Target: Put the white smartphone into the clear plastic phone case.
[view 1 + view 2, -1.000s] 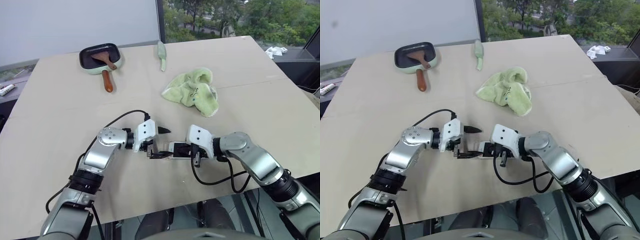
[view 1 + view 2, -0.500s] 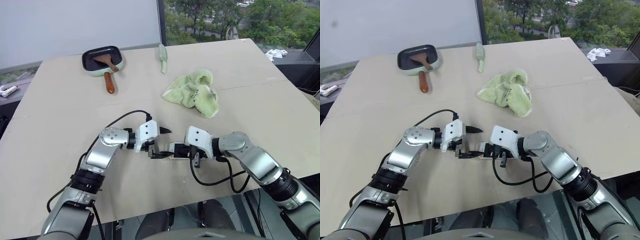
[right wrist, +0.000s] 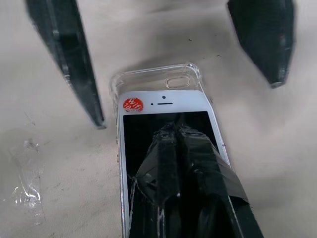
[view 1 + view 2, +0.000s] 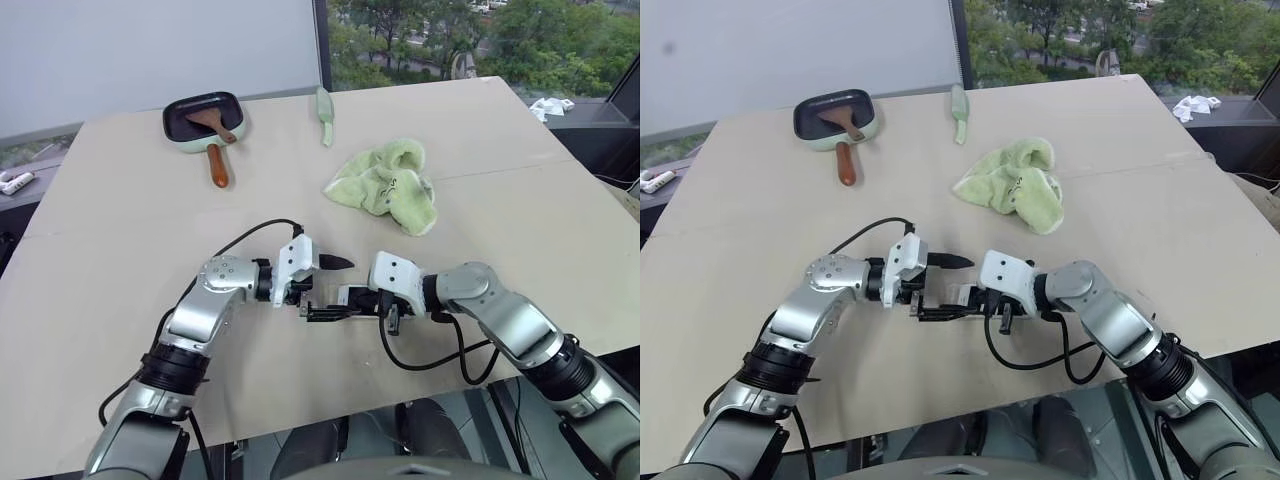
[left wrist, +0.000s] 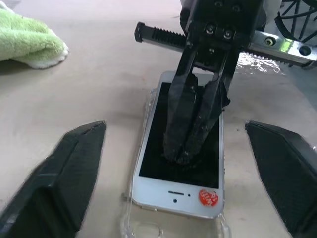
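The white smartphone [image 3: 166, 101] lies screen up on the table, with a red sticker on its end bezel. Under it is the clear plastic phone case [image 3: 148, 79], whose rounded end sticks out past that bezel. I cannot tell whether the phone is seated in it. My right gripper [image 3: 171, 131] is shut, its taped fingertips pressed on the black screen [image 5: 153, 158]. My left gripper [image 4: 330, 290] faces it from the other side, open, one finger [image 5: 59, 178] on each side of the phone's sticker end, apart from it.
A fluffy green cloth [image 4: 385, 185] lies beyond the grippers to the right. At the table's far side are a small pan holding a wooden spatula [image 4: 203, 118] and a pale green utensil [image 4: 323, 105]. A scrap of clear film [image 3: 27, 183] lies beside the phone.
My left gripper has edged a little toward the right gripper and rolled slightly. The right gripper stays pressed on the phone. The head view has shifted a bit.
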You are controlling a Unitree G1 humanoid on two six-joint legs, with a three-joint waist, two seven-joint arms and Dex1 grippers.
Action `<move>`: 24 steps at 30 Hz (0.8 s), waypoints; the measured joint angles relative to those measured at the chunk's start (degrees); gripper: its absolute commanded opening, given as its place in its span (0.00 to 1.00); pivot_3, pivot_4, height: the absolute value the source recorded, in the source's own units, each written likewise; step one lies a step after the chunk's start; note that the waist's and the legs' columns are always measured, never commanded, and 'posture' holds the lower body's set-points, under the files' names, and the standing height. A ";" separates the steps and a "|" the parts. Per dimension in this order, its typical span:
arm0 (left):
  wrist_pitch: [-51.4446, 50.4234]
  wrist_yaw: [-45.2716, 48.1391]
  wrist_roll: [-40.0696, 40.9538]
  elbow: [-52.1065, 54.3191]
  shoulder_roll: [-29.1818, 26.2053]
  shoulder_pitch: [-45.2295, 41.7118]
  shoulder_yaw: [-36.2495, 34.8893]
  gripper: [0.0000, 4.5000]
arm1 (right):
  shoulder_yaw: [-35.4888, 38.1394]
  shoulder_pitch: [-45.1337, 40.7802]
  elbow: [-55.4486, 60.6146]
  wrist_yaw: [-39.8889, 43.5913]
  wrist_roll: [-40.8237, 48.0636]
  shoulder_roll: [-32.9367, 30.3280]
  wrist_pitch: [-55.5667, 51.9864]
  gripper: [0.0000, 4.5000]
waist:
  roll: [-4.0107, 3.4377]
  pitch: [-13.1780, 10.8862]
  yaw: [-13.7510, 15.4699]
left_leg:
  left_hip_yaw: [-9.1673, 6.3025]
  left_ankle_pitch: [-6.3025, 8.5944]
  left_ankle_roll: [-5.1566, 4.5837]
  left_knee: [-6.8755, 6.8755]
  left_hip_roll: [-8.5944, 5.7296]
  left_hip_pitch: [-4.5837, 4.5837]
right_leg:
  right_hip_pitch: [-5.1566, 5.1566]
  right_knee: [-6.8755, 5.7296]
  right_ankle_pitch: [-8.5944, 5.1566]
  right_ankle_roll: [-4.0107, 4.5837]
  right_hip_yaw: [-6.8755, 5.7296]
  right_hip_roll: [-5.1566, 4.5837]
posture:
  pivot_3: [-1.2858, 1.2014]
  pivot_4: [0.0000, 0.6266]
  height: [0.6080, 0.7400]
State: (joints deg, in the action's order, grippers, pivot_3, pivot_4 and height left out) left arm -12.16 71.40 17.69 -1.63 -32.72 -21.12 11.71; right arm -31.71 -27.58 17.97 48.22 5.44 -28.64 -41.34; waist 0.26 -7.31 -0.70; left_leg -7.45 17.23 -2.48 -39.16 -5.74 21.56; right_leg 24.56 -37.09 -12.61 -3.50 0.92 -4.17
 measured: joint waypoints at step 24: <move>2.18 1.93 -4.49 -4.23 0.46 -2.26 2.51 0.01 | 0.27 -0.05 -0.74 -0.13 -0.01 0.70 0.00 0.00 | 0.00 0.00 0.02 | 0.00 0.00 0.00 0.02 0.00 -0.01 | -0.01 0.00 0.00 0.00 -0.01 0.00 | 0.52 0.24 1.00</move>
State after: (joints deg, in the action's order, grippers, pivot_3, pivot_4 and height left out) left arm -9.98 73.34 13.20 -5.86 -32.26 -23.38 14.22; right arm -31.44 -27.63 17.23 48.10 5.43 -27.94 -41.34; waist 0.26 -7.31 -0.68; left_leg -7.45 17.23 -2.48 -39.14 -5.74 21.55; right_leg 24.55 -37.09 -12.61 -3.50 0.92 -4.17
